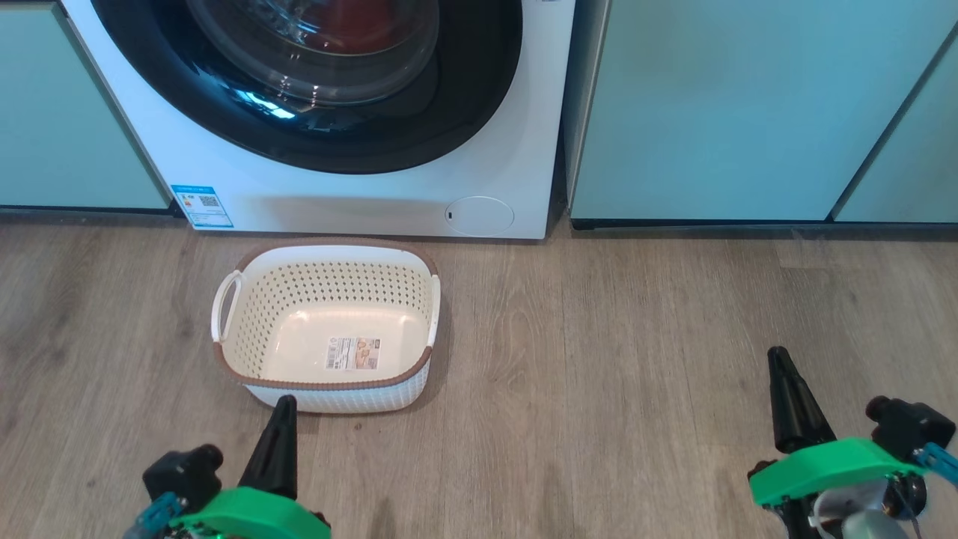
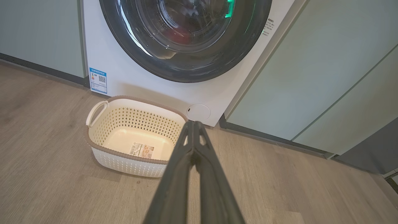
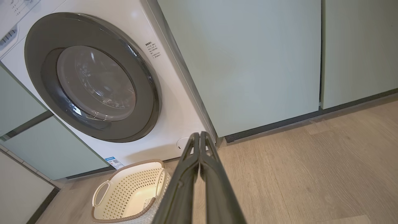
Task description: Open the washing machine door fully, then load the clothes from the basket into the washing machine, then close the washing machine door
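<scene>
Sitting just beyond the left gripper (image 1: 284, 403) is the basket (image 1: 337, 383).

Probably a home laundry nook: washing machine (image 1: 359, 150) between teal cabinets (image 1: 748, 105).

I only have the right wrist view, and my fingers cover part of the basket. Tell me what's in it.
Observer: The basket holds no clothes, just a label sticker on its floor.
Operator: Find the clothes, then.
Observer: Red fabric shows behind the glass of the shut washing machine door.
Operator: Report the left hand.
Observer: The left hand is shut and empty, on the near side of the basket.
</scene>
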You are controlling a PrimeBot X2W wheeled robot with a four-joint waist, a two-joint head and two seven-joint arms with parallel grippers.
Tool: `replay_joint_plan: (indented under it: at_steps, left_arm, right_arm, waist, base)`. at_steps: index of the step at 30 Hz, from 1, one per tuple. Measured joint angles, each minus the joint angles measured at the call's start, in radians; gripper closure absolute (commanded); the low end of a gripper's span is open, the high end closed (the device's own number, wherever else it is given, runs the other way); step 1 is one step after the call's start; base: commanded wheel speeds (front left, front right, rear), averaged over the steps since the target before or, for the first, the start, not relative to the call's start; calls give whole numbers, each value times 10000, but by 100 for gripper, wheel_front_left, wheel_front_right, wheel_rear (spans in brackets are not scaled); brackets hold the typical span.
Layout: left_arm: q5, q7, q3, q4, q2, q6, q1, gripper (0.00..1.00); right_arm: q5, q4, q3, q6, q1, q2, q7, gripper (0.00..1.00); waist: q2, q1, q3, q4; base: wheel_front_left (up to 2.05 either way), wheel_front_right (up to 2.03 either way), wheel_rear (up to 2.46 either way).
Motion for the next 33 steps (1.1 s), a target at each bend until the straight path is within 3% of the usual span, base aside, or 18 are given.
replay_joint_plan:
  at_steps: [33]
  left_arm:
    - [-3421, 905, 397, 190, 12, -199, -359, 100]
  right_arm:
    - [3294, -90, -186, 0, -160, 4, 972, 100]
  waist:
    - [0, 0, 24, -7]
  base:
    - [0, 0, 0]
